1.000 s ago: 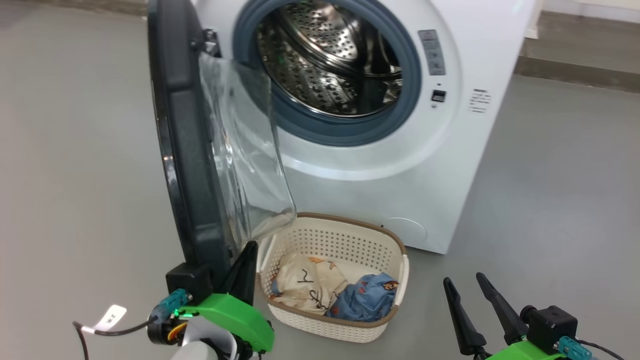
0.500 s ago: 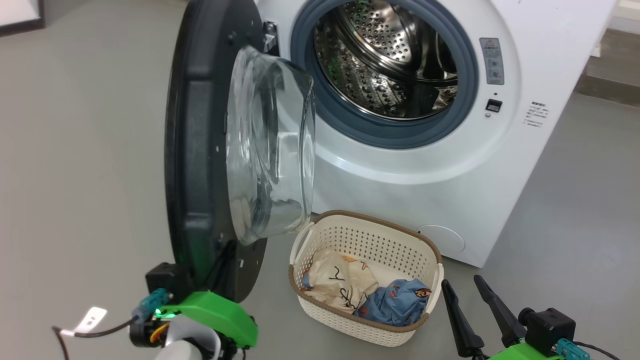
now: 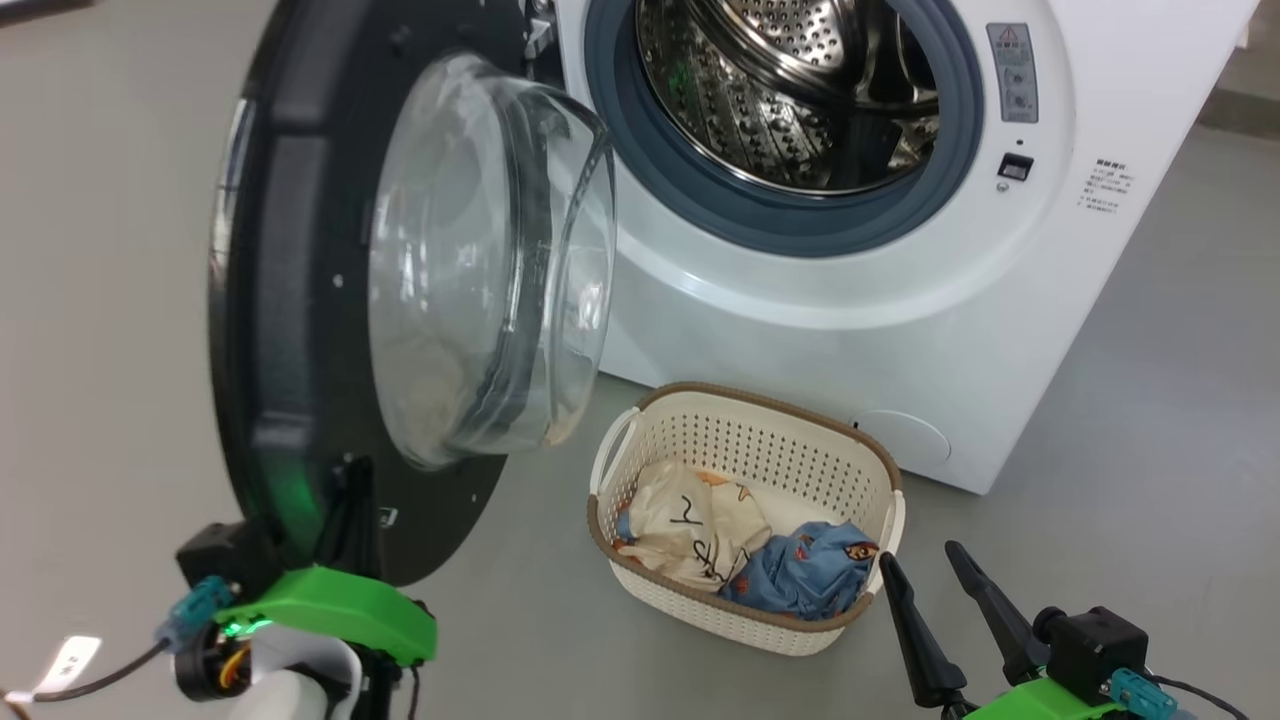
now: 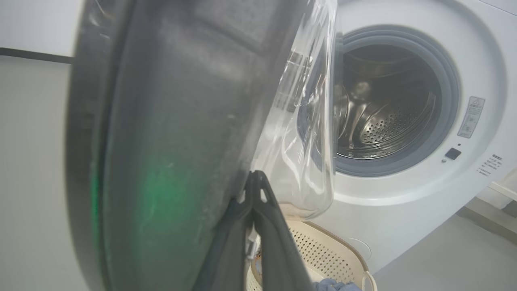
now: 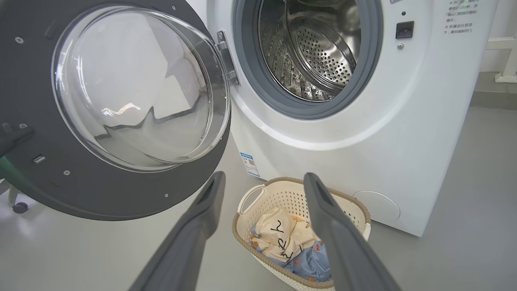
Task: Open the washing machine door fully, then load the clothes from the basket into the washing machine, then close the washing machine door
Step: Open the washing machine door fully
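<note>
- Head view: the left gripper (image 3: 352, 480), fingers pinched together on nothing, pressed its tip against the door (image 3: 290, 300), apparently to push it wide of the drum (image 3: 800, 90).
- The right gripper (image 3: 920, 556) hovered empty with its fingers spread, just beside the basket (image 3: 760, 400), likely ready for the clothes (image 3: 740, 550).
- The clothes lay in the basket, on the floor before the washer (image 3: 900, 330).

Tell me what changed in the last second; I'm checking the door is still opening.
The washing machine door swung wider from the washing machine, the shut left gripper pressing at its lower rim; the camera shifted too. Nothing grasped or released. The right gripper stays open by the basket, clothes still inside.
</note>
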`<state>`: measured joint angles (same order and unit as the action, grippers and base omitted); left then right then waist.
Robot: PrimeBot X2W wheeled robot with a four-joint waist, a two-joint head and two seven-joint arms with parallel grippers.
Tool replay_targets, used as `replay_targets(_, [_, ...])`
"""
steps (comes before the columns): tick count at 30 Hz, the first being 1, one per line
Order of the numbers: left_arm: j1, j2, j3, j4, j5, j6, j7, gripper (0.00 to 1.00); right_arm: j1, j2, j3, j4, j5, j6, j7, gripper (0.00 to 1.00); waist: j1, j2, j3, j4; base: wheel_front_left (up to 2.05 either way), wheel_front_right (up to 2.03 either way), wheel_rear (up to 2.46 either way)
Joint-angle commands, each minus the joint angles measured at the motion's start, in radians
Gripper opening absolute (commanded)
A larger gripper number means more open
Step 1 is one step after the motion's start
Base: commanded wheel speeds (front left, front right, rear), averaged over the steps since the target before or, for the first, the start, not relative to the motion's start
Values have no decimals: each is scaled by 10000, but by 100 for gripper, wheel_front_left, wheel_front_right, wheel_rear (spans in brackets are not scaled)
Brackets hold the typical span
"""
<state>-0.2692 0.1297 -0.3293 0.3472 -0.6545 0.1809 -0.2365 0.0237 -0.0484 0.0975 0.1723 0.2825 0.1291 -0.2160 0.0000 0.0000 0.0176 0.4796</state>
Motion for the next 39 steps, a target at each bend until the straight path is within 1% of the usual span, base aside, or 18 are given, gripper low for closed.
replay_targets(1, [-256, 416, 602, -253, -97, 129, -136, 0, -366, -18, 264, -324, -133, 16, 30, 100, 0, 0, 200, -65, 0, 0, 0])
replay_targets(7, [-228, 623, 1579, -456, -274, 211, -227, 0, -439, -19, 165, -718, -458, 16, 379, 100, 0, 0, 740, -197, 0, 0, 0])
replay_targets(9, [-219, 637, 1744, -490, -304, 227, -233, 0, -445, -37, 138, -793, -508, 16, 441, 100, 0, 0, 825, -206, 0, 0, 0])
replay_targets(14, [-239, 695, 2648, -670, -362, 272, -247, 0, -423, -252, 4, -1157, -631, 16, 762, 100, 0, 0, 1226, -215, 0, 0, 0])
replay_targets(18, [-306, 698, 3452, -736, -346, 202, -250, 0, -381, -488, -39, -1470, -689, 16, 1040, 100, 0, 0, 1540, -197, 0, 0, 0])
replay_targets(25, [-822, 957, 4702, -350, -256, -129, -251, 0, -368, -1018, -132, -2124, -747, 16, 1592, 100, 0, 0, 2172, -220, 0, 0, 0])
replay_targets(30, [-1292, 1025, 5344, 60, -63, -375, -251, 0, -290, -1398, -237, -2655, -770, 16, 1972, 100, 0, 0, 2606, -236, 0, 0, 0])
replay_targets(36, [-1927, 1292, 5959, 859, 198, -821, -252, 0, -121, -1785, -432, -3270, -789, 16, 2415, 100, 0, 0, 3081, -217, 0, 0, 0])
replay_targets(39, [-2257, 1346, 6293, 1197, 355, -967, -252, 0, 10, -1972, -541, -3588, -811, 16, 2622, 100, 0, 0, 3311, -192, 0, 0, 0])
